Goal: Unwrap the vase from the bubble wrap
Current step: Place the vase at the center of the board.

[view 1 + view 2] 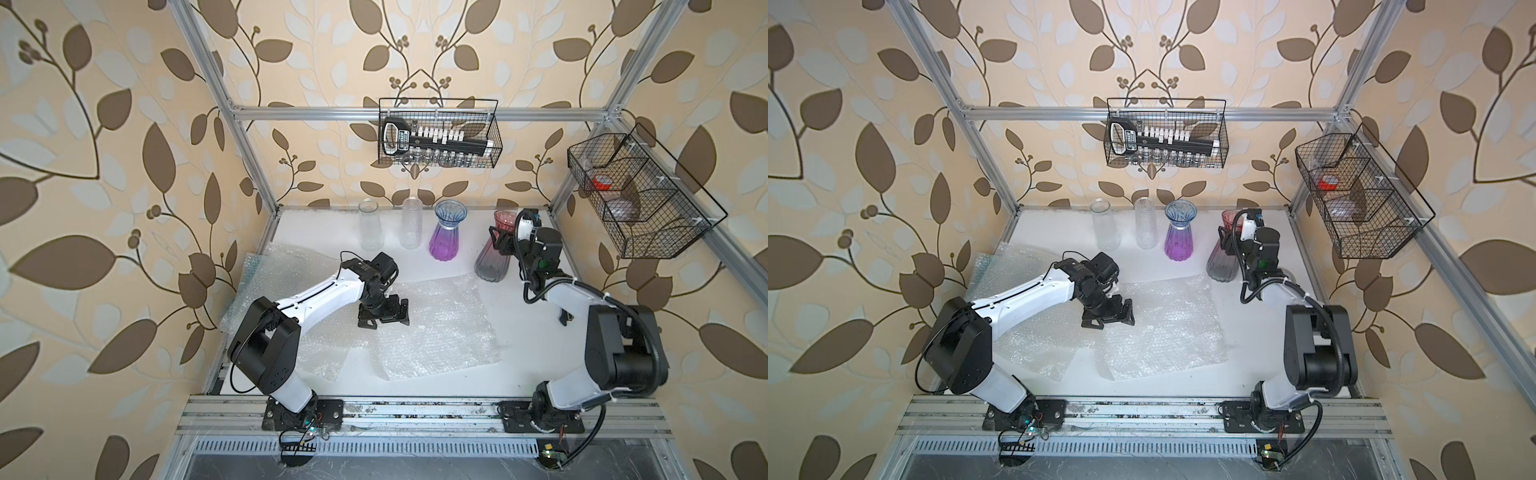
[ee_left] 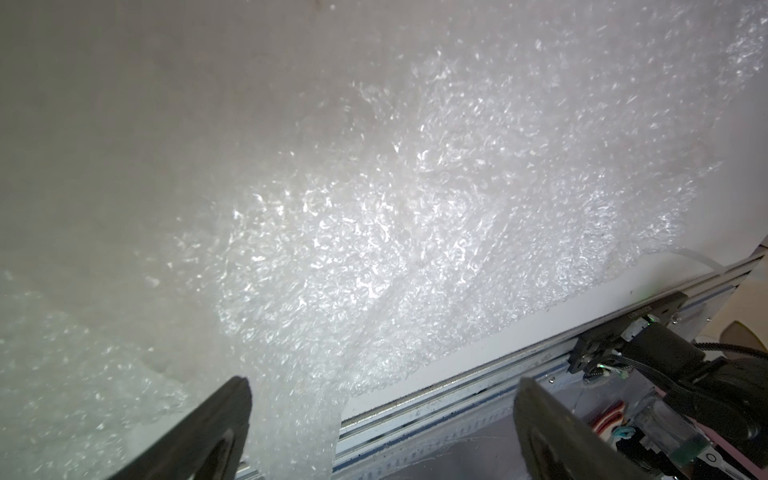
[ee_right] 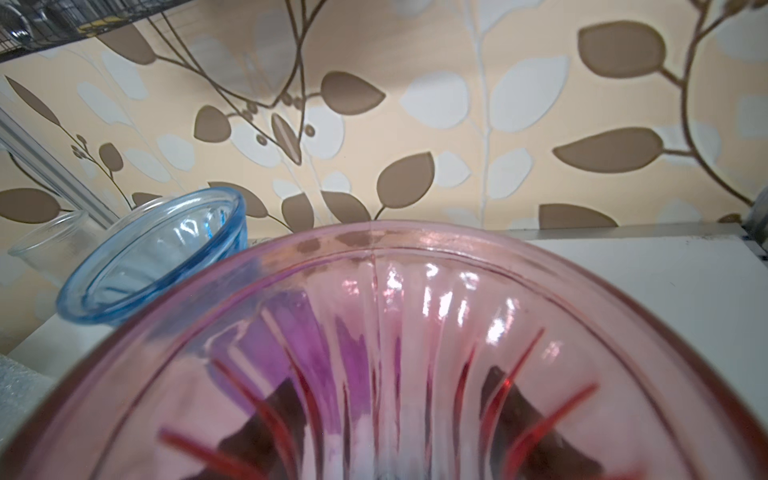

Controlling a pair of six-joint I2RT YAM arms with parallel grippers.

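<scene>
**Fig.** Unwrapped vase at the back row. The pink vase (image 1: 492, 264) is held tilted over the white table (image 1: 536, 332), bare of wrap. It is at the right end of a line w/ a blue vase (image 1: 446, 237) and two clear vases (image 1: 370, 226), near the blue one but apart from it.

The right gripper (image 1: 500, 242) sits at the neck, under the flared rim (image 3: 374, 249). In the right wrist view dark shapes, prob. its fingers, show through the glass on either side. The jaws thus seem closed on the neck, though contact itself is not sharp.

The left gripper (image 1: 383, 319) hovers, jaws wide & empty, over the bubble wrap (image 1: 436, 332), which lies flat mid-table. A further sheet (image 1: 266, 270) lies at the left edge.

Judged stage: wrap off, vase being set down. To do it well:
- Confirm the base is flat on the table before letting go.
- Open both jaws evenly, so neither drags the neck sideways.
- Withdraw level, back toward the arm, not upward, since the rim overhangs the fingers.
- Keep clear of the blue vase.
- Go slow: glass is slick & top-heavy.
</scene>
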